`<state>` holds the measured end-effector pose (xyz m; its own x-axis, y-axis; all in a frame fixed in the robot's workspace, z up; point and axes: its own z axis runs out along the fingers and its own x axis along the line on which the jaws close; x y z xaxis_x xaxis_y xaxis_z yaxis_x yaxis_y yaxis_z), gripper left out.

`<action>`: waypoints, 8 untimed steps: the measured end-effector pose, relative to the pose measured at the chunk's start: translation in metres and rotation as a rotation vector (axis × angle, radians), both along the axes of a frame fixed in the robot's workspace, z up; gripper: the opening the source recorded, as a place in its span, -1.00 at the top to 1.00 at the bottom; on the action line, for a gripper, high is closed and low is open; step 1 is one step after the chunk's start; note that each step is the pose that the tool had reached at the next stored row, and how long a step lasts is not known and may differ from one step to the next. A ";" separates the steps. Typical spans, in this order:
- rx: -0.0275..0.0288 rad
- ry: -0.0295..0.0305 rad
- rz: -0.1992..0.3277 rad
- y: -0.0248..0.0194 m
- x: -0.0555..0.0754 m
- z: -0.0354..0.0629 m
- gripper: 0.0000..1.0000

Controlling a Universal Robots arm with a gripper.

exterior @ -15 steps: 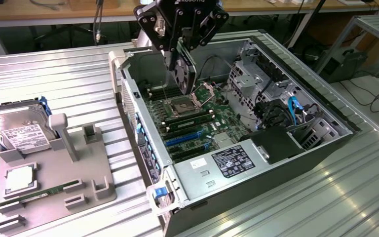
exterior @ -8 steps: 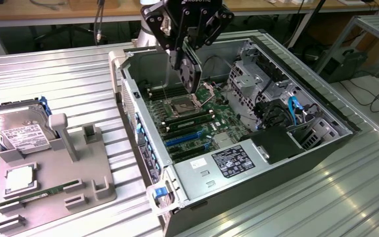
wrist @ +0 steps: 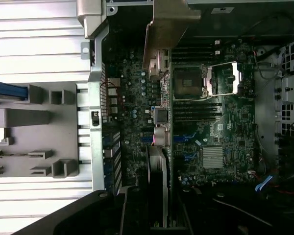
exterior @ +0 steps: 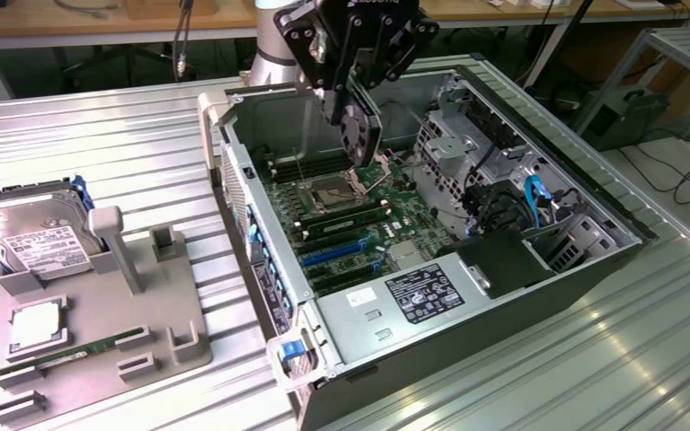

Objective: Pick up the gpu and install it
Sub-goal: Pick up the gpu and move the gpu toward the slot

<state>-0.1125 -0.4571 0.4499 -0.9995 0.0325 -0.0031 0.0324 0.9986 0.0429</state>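
The gripper has its jaws drawn narrow onto the top of the gpu. The card hangs on edge above the open computer case, over the motherboard, probably so its lower edge can meet a slot. It looks thin, flat and dark, and the paler metal at one end may be its bracket.

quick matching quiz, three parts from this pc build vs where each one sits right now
Things: 1 gpu; 2 hard drive; 3 memory stick
Places: A beside the tall post of the grey holder; B lying flat near the grey holder's near edge; C gripped by the tool above the open case
Pairs: 1-C; 2-A; 3-B
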 end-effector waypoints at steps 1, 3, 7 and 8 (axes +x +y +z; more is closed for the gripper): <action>0.0000 0.0000 0.000 0.0000 0.003 -0.0003 0.44; 0.0000 0.0001 0.001 0.0000 0.008 -0.0005 0.44; -0.0006 -0.0006 0.001 0.0000 0.016 -0.0010 0.44; -0.0005 -0.0006 0.001 0.0000 0.018 -0.0011 0.44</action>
